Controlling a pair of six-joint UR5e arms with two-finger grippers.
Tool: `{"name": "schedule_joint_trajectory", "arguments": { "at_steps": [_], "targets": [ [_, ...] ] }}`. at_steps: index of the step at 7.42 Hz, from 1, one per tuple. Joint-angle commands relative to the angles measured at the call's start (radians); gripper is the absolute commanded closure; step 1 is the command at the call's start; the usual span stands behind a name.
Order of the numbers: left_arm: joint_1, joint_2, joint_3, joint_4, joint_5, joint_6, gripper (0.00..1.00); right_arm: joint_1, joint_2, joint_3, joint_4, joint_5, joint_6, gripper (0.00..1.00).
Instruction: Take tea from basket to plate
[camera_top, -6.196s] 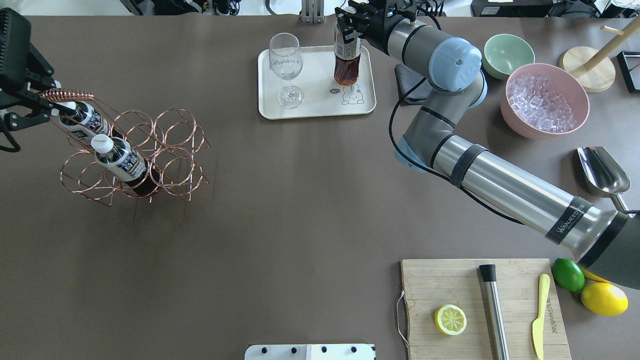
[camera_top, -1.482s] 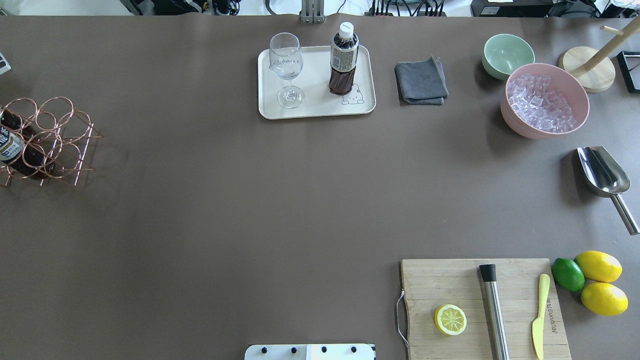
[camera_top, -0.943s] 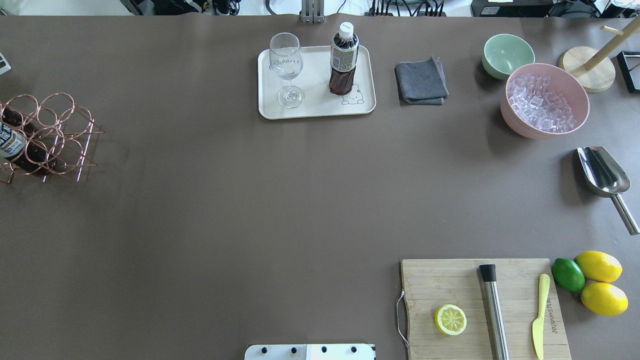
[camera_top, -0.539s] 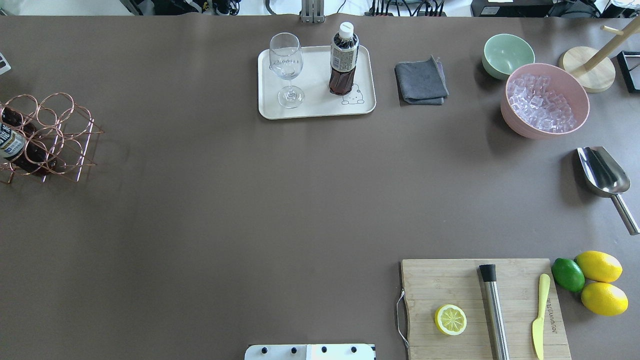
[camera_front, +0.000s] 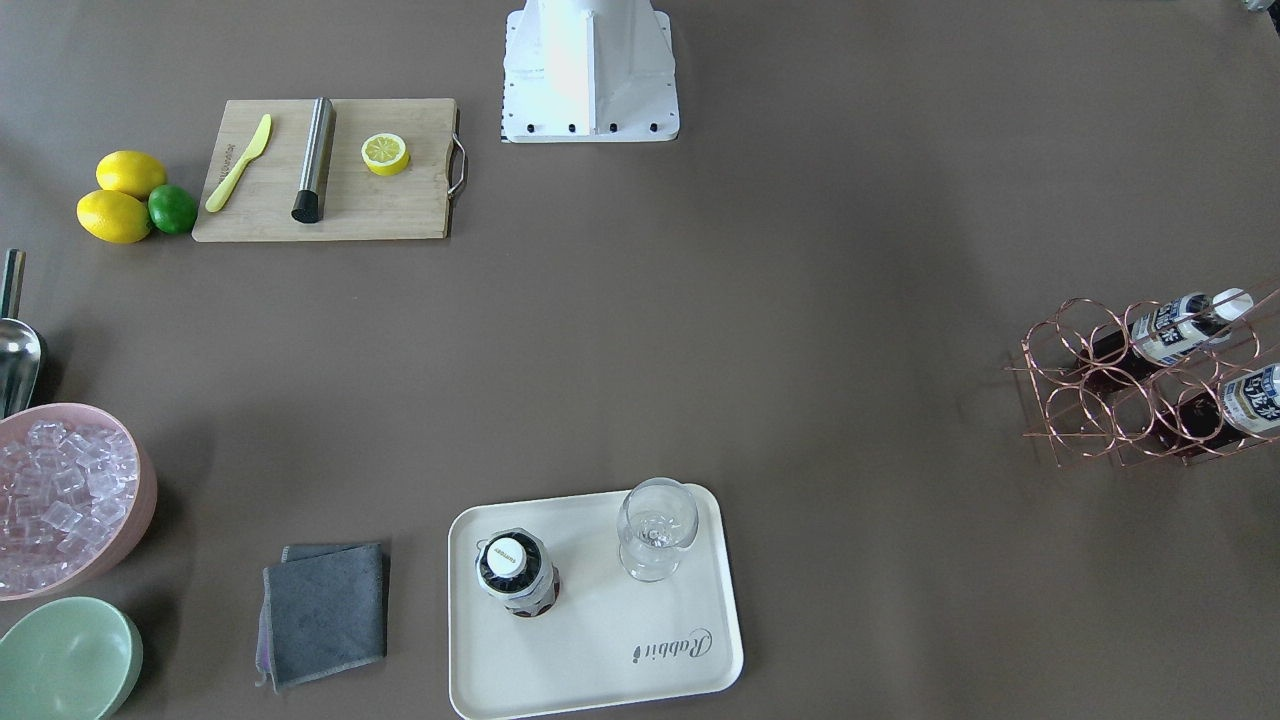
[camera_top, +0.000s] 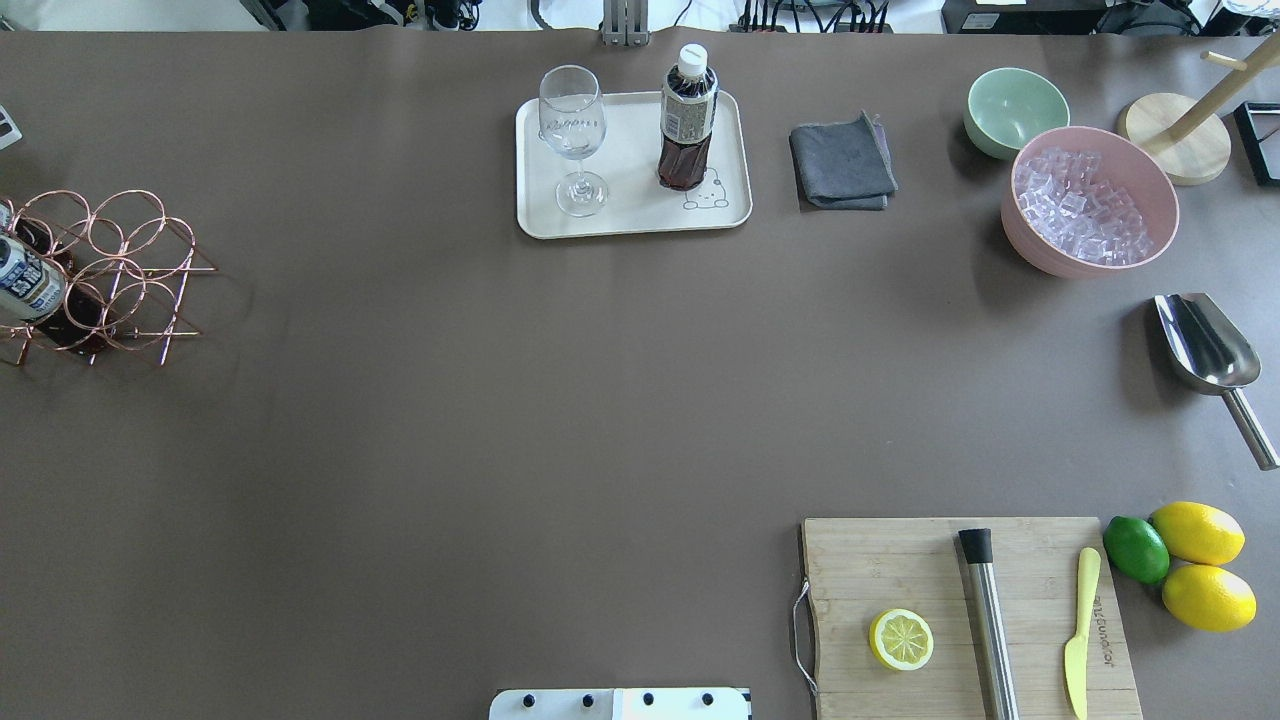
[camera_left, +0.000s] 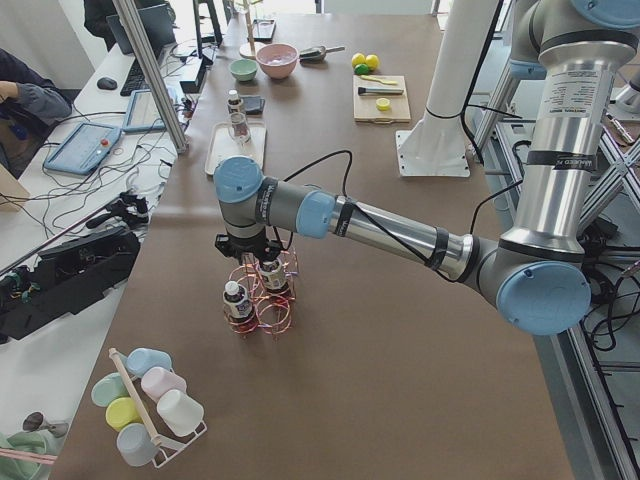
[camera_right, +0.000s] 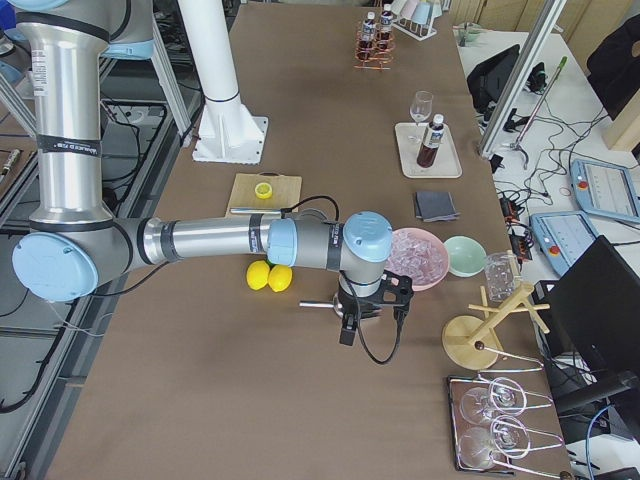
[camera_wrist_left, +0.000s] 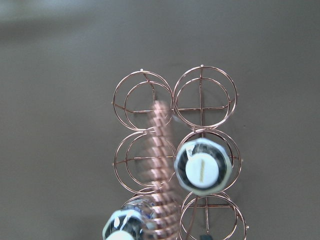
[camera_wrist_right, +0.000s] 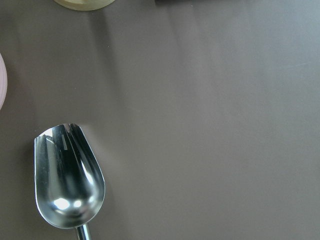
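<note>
One tea bottle (camera_top: 686, 120) stands upright on the cream plate (camera_top: 630, 170), near the bear drawing; it also shows in the front-facing view (camera_front: 515, 572) on the plate (camera_front: 600, 640). The copper wire basket (camera_top: 110, 270) sits at the table's far left with two tea bottles (camera_front: 1170, 325) in its cells. The left wrist view looks straight down on the basket (camera_wrist_left: 202, 97), its blurred coiled handle and a bottle cap (camera_wrist_left: 202, 170). My left gripper (camera_left: 247, 258) is right over the basket's handle; I cannot tell if it is shut. My right gripper (camera_right: 365, 318) hangs over the steel scoop (camera_wrist_right: 67, 180); it is open.
A stemmed glass (camera_top: 572, 130) stands on the plate beside the bottle. A grey cloth (camera_top: 842, 165), mint bowl (camera_top: 1015, 110) and pink bowl of ice (camera_top: 1090, 200) lie to the right. A cutting board (camera_top: 860, 570) with half a lemon, muddler and knife is near right.
Six seconds ago my right gripper held the bottle on the plate; that arm has left the overhead view. The basket has moved to the left edge and keeps shifting and tilting slightly.
</note>
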Motion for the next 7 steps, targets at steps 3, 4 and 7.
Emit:
{"name": "schedule_joint_trajectory", "arguments": {
  "at_steps": [3,4,7],
  "targets": [
    [-0.009,0.001,0.029,0.013,0.0,0.001,0.02,-0.006,-0.003,-0.007,0.003,0.022,0.007,0.0],
    [-0.016,0.001,0.049,0.015,-0.002,0.002,0.02,-0.007,-0.005,-0.008,0.006,0.017,0.007,0.0],
    [-0.087,-0.002,0.113,0.085,0.009,-0.003,0.02,-0.007,-0.006,-0.008,0.009,-0.003,0.006,0.0]
  ]
}}
